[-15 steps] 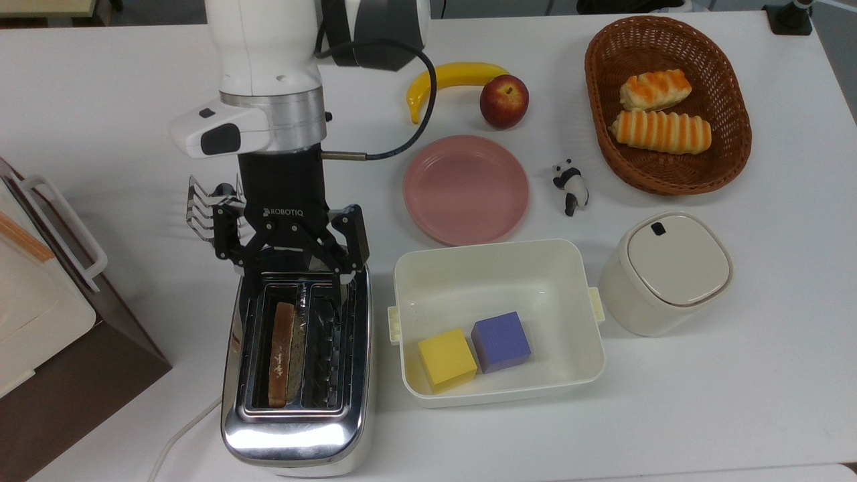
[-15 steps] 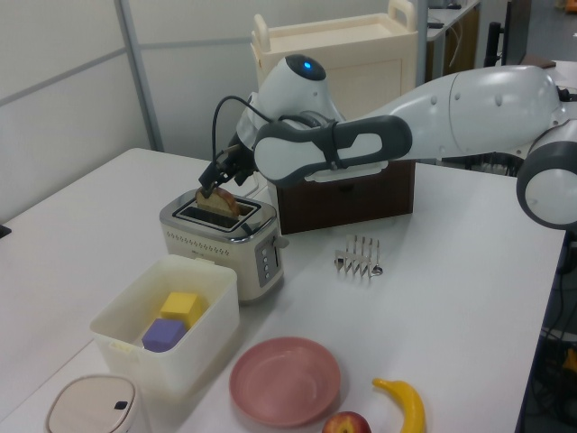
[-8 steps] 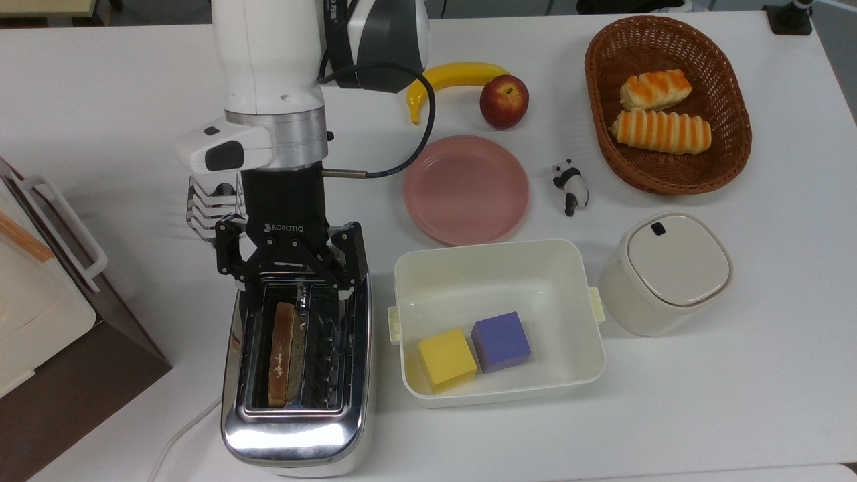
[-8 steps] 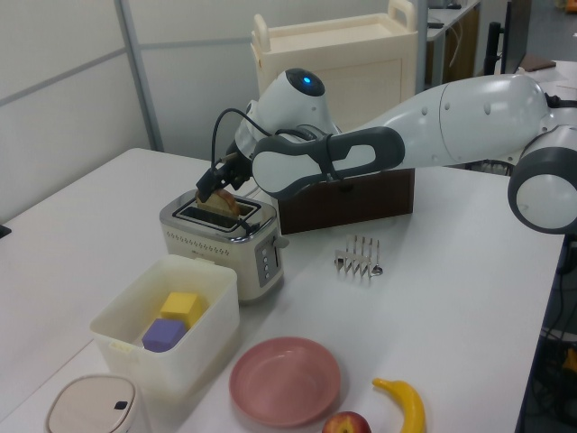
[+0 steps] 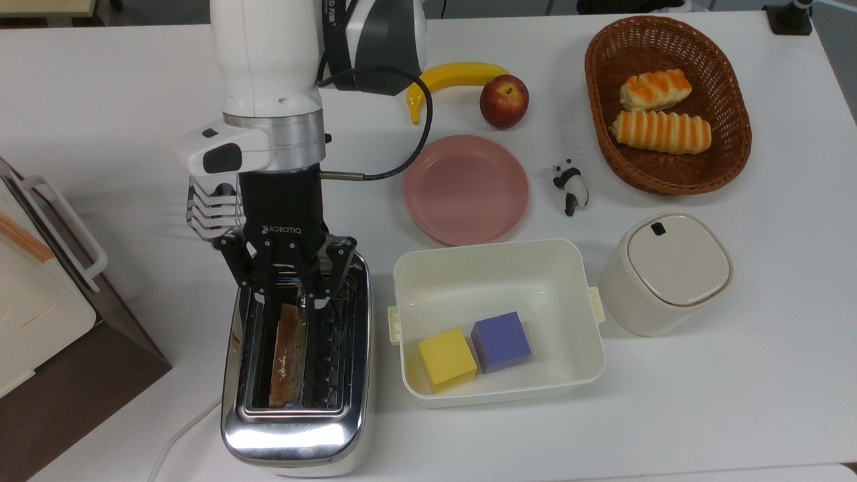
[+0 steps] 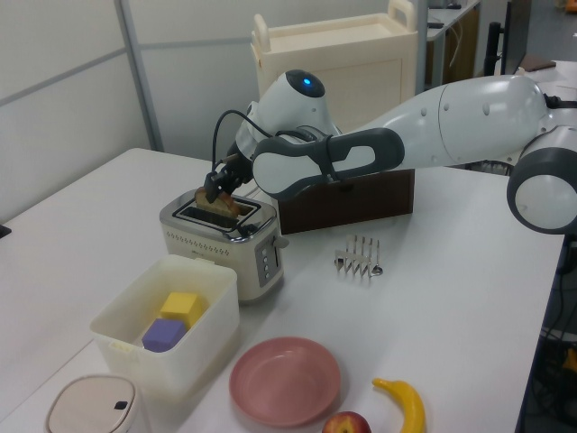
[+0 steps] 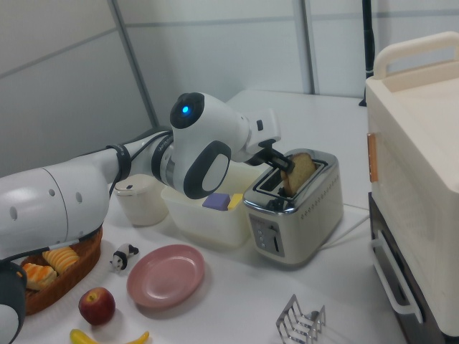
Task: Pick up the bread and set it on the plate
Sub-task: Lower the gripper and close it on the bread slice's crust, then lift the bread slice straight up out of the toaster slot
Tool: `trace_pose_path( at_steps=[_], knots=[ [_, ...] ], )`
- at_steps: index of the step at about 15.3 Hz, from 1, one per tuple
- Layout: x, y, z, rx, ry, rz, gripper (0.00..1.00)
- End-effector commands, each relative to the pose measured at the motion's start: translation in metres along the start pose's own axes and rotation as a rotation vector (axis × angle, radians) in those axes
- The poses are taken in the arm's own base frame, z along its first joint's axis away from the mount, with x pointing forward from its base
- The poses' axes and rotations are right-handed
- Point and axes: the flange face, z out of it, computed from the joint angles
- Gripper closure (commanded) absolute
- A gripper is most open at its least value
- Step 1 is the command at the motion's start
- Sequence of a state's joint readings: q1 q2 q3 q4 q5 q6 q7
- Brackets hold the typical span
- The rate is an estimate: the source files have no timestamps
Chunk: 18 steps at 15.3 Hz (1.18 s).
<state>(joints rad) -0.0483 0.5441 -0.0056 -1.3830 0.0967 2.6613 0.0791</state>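
End effector [image 5: 286,304] fingers are closing in on the bread [image 5: 284,358] at the slice's end nearest the arm, and they are still open around it, one finger facing each flat face. The bread is standing on edge in the toaster [image 5: 298,375], in the slot on the top view's left, with its upper part poking out above the chrome top.

The slice is probably handling as something light, soft and crumbly, so a grip across its flat faces near the top crust is seeming the safest hold; squeezing hard is risking a dent or a tear, and it needs to come straight up to clear the slot.

The plate [image 5: 466,189] is sitting bare on the white surface [image 5: 736,375], to the top view's right of the toaster and well apart from it, with a white tub [image 5: 497,321] just beside it. Pale wall panels are closing off the room behind in the left view.
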Motion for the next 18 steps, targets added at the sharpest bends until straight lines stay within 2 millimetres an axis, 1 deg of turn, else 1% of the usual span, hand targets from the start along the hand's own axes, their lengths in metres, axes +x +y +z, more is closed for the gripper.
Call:
trace_pose_path(
  at_steps=[1, 5, 7, 13, 16, 18],
  knots=[
    [0.0, 0.001, -0.003, -0.009, 0.022, -0.011, 0.78],
    [0.001, 0.004, -0.004, -0.012, 0.024, -0.007, 0.86],
    [0.003, 0.007, -0.006, -0.013, 0.029, 0.001, 1.0],
    [0.01, 0.013, -0.014, 0.007, 0.042, 0.064, 1.0],
    [0.016, 0.013, -0.025, 0.033, 0.057, 0.108, 1.0],
    [0.023, 0.014, -0.038, 0.051, 0.074, 0.136, 1.0]
  ],
)
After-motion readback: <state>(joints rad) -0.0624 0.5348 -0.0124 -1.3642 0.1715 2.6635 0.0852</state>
